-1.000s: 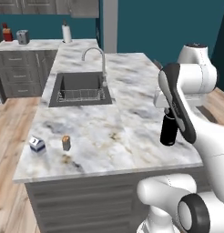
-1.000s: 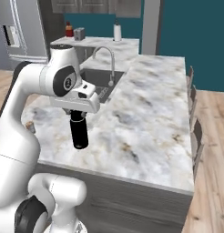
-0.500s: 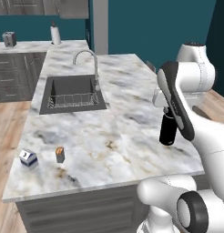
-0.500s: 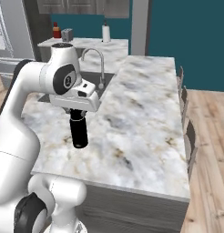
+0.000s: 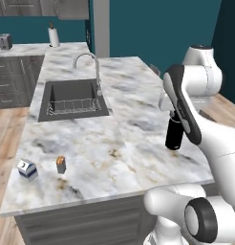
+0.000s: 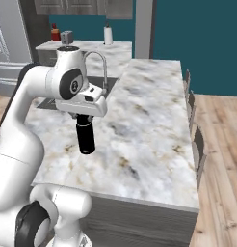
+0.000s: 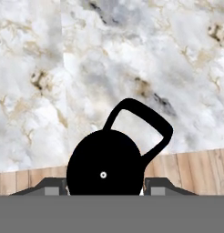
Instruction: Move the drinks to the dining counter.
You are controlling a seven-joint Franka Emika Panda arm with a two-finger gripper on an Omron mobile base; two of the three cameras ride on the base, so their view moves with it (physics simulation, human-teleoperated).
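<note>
base has driven on over the last sec: whole scene slid in both base views, sink now further left/nearer in left base view, carton + orange drink nearer lower-left corner. camera move, not the things moving. arm + bottle keep the same place in frame, so the load rides along w/ the base

bottle (image 5: 175,134) (tall, black, cap loop) hangs upright under the gripper (image 6: 85,118), clear of the marble, above the near right part of the bench (image 5: 133,110). fingers pinch it at the cap/neck, partly spread round it. hand view looks straight down on the cap and its loop, bench edge and wood floor (image 7: 186,170) below it, so the bottle sits close to the near edge

carton (image 5: 27,169) (blue/white) and orange drink (image 5: 61,164) stand on the same marble top near its front left corner, just apart from each other, well apart from the bottle

judgement: transport leg for drink 1 of 3, not set down yet. the long top w/ stools (image 6: 197,144) on the far side looks like the dining side; can't tell the exact drop spot from here

arm pose: upper link rises from base, elbow high, forearm folds down, wrist vertical, hand pointing straight down. compact carry posture, bottle close in to the body

risk: tall bottle gripped at the top could swing if base brakes hard
</note>
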